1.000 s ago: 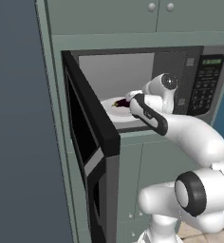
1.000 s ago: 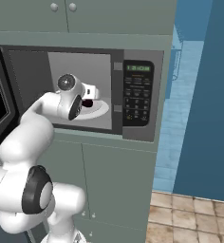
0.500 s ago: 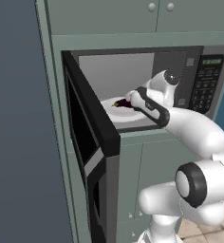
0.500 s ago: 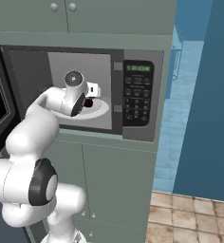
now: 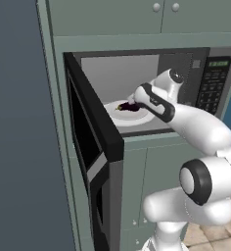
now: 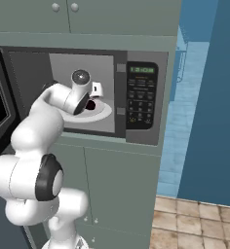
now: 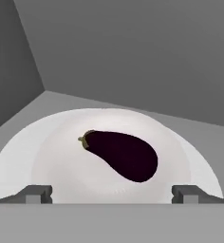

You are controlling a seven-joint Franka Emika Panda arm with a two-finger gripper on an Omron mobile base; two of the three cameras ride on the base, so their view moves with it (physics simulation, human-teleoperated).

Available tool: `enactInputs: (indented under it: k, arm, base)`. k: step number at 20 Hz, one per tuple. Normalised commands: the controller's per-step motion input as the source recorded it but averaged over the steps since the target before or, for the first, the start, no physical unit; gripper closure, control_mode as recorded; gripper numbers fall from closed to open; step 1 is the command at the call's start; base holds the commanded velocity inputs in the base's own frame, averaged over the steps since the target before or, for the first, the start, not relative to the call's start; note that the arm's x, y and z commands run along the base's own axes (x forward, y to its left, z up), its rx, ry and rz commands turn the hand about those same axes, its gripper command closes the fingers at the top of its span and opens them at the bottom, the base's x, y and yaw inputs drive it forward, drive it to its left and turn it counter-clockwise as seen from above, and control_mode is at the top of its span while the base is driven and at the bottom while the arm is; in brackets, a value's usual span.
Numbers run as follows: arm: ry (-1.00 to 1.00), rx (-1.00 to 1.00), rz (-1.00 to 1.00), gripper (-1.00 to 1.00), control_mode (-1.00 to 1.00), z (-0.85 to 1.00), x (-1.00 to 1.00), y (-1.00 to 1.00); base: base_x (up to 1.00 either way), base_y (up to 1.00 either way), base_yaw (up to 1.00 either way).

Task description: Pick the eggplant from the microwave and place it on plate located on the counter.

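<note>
The claw (image 7: 112,194) has pushed deeper into the microwave (image 5: 196,73), jaws wide open, now framing the eggplant (image 7: 121,154); grasp looks imminent.

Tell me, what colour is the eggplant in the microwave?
The eggplant is dark purple, almost black, with a small greenish stem end. The hand view shows it best.

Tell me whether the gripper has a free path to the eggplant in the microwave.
Probably yes. The door stands open, the gripper is open inside the microwave, and the eggplant lies bare on the white dish just ahead, nothing between.
</note>
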Motion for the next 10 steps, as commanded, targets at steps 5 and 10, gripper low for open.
enactInputs:
  k: [5, 10]
  arm:
    - [0.00, 0.00, 0.14, -1.00, -1.00, -0.01, 0.08, 0.18]
    - [0.00, 0.00, 0.14, -1.00, -1.00, 0.00, 0.19, 0.10]
  base:
    - [0.00, 0.00, 0.00]
    - [0.00, 0.00, 0.00]
